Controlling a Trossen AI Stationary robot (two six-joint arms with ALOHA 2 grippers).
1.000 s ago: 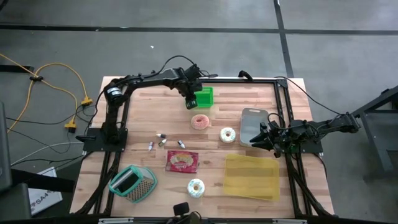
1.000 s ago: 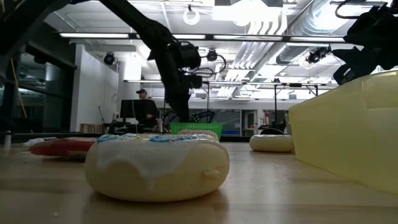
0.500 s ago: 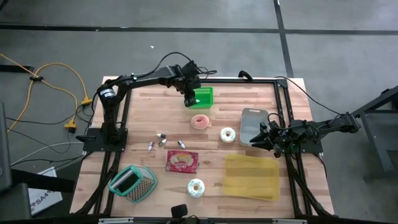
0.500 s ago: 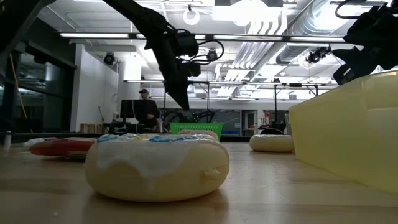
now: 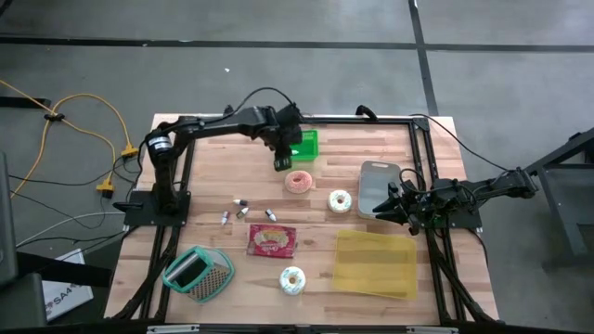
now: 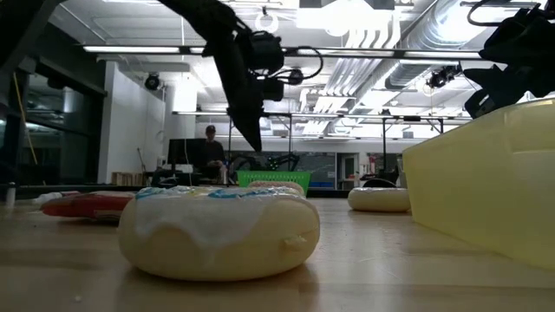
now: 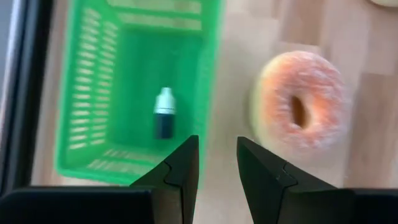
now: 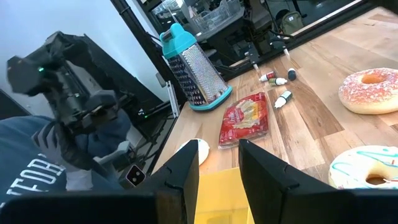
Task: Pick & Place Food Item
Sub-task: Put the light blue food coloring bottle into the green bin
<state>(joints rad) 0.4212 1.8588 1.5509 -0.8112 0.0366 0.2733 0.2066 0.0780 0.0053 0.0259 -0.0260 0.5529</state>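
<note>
Overhead, the table (image 5: 213, 162) carries the green basket (image 5: 307, 144) at its far edge, a small bottle (image 7: 164, 112) inside. Beside it, above the pink donut (image 5: 299, 181), hangs the left gripper (image 5: 281, 163), fingers parted, empty. Right gripper (image 5: 393, 206) waits, parted, empty.

A robotics lab or workshop in an open industrial hall. In the low view, bare ducts (image 6: 364, 35) and strip lights (image 6: 173, 49) fill the top of the frame above a person at a monitor (image 6: 179, 154), left of centre. In the high view, a wooden bench (image 5: 316, 232) stands mid-frame on grey concrete, yellow cables (image 5: 93, 116) at left.
</note>
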